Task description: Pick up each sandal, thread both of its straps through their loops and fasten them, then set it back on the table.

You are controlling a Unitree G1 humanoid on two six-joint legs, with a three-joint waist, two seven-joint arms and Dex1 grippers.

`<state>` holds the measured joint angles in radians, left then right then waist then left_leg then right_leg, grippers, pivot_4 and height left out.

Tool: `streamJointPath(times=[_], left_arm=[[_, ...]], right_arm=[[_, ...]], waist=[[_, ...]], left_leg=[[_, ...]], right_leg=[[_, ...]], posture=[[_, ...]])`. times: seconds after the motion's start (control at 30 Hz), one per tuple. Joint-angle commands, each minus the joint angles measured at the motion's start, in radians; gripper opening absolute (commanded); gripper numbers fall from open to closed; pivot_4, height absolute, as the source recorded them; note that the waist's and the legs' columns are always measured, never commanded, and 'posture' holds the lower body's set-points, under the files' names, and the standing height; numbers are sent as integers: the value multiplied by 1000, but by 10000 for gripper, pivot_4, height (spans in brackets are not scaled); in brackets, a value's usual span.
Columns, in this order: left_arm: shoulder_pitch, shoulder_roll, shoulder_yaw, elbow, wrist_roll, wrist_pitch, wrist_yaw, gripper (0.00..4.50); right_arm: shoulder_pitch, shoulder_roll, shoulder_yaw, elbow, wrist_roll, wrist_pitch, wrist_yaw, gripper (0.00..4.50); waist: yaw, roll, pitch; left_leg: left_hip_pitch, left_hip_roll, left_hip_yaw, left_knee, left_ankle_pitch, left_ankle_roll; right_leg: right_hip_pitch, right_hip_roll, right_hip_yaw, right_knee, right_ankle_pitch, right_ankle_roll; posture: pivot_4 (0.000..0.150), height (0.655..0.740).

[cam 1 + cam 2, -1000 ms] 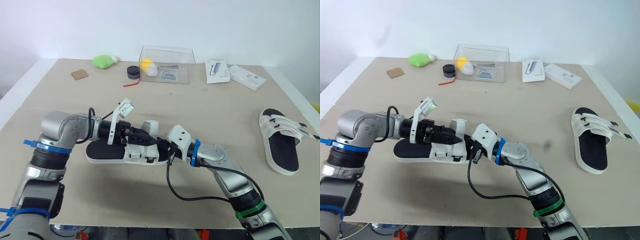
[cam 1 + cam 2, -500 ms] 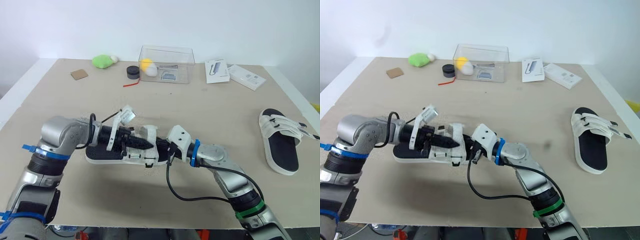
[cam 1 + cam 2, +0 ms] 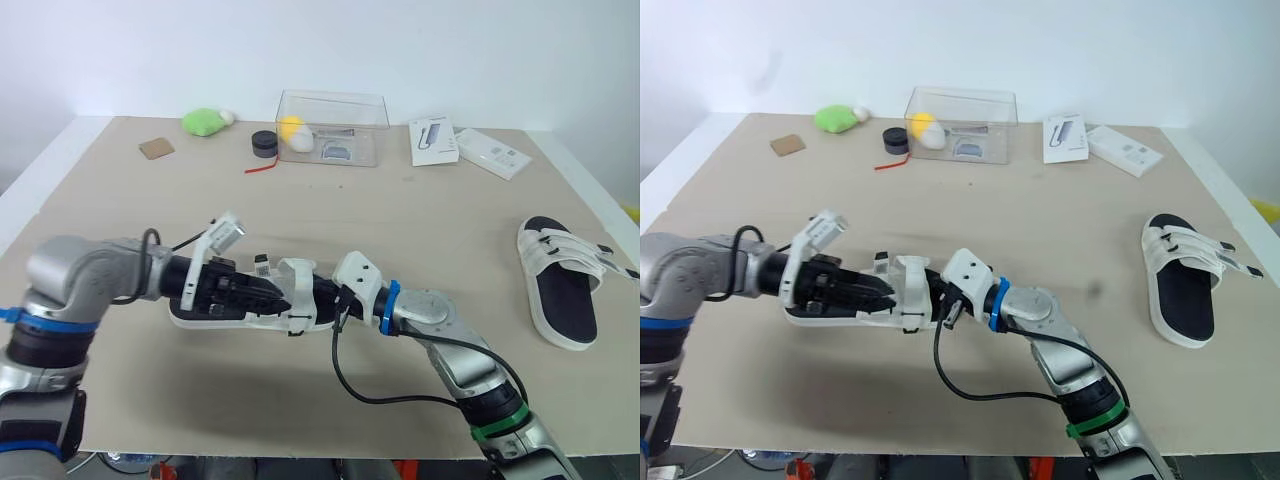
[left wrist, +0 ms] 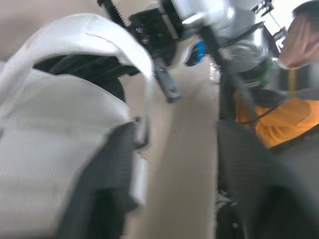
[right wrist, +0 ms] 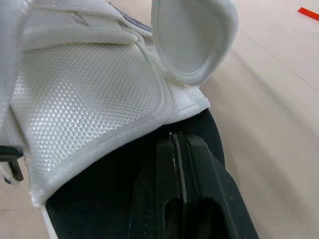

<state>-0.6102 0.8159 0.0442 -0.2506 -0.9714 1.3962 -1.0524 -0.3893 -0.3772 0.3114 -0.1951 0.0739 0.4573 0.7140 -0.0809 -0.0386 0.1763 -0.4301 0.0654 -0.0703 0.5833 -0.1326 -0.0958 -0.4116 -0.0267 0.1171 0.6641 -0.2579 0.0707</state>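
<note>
Out on the tan table point(image 3: 450, 220) the near sandal point(image 3: 200, 312) lies flat between my arms, and my left gripper point(image 3: 268, 296), jaws spread, is up above its footbed, so the strap point(image 3: 297, 272) curls loose over my right gripper point(image 5: 180, 142), jaws pressed together, and I judge it still unthreaded.
</note>
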Motion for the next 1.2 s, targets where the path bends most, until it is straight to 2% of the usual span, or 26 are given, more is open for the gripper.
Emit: streamJointPath(times=[0.03, 0.13, 0.23, 0.33, 0.47, 0.57, 0.7, 0.97, 1.07, 1.2], left_arm=[[117, 84, 127, -163, -123, 44, -15, 43756], [214, 98, 157, -258, -155, 10, 20, 43756], [301, 80, 124, -330, -107, -60, 85, 43756], [387, -23, 72, -358, -10, -215, 167, 43756], [449, -64, -28, -350, 167, -392, 222, 43756], [447, -128, -13, -320, 143, -415, 258, 43756], [454, -157, -41, -313, 187, -448, 292, 43756], [453, -236, -35, -301, 125, -404, 351, 43756], [456, -248, -31, -298, 100, -395, 365, 35566], [456, -250, -35, -292, 78, -383, 368, 15023]], right_arm=[[18, -10, 7, 14, -6, 26, -1, 0], [17, -10, 8, 16, -6, 25, 3, 0], [13, -8, 13, 24, -6, 19, 11, 0], [1, -3, 19, 38, -7, 12, 16, 0], [-14, -5, 16, 49, -6, 10, 23, 0], [-17, -10, 16, 54, -9, 4, 32, 0], [-15, -11, 13, 50, -9, 5, 33, 0], [-11, -11, 13, 46, -10, 10, 32, 0], [-11, -12, 13, 46, -10, 10, 32, 0], [-13, -12, 12, 47, -10, 10, 31, 0]], waist=[[-1, 0, 0], [0, -1, 0], [2, -1, 0], [2, -1, 0], [1, -2, 0], [2, -2, 0], [2, -3, 0], [3, -3, 0], [4, -3, 0], [4, -3, 0]], left_leg=[[0, 0, 0, 0, 0, 0], [0, 0, 0, 0, -2, -1], [2, 0, 0, 1, -2, -1], [3, 0, 1, 2, -2, -1], [3, 0, 1, 2, -2, -2], [3, 0, 1, 1, -2, -2], [3, 0, 1, 2, -2, -2], [2, 0, 1, 2, -2, -2], [2, 0, 1, 2, -2, -2], [3, 0, 1, 2, -2, -2]], right_leg=[[0, 0, 0, 0, 0, 0], [0, 0, 0, 0, -2, -1], [1, -1, 0, 0, -2, -2], [2, -2, 0, -1, -2, -2], [2, -2, 0, -1, -1, -3], [2, -1, 0, -1, -1, -3], [2, -2, 0, -1, -1, -3], [3, -2, 0, -1, -1, -3], [3, -2, 0, -1, -1, -3], [3, -1, 0, -1, -1, -2]], posture=[[1500, 7400], [1500, 7400], [1500, 7400], [1500, 7400], [1500, 7400], [1500, 7400], [1500, 7400], [1500, 7400], [1500, 7400], [1500, 7400]])
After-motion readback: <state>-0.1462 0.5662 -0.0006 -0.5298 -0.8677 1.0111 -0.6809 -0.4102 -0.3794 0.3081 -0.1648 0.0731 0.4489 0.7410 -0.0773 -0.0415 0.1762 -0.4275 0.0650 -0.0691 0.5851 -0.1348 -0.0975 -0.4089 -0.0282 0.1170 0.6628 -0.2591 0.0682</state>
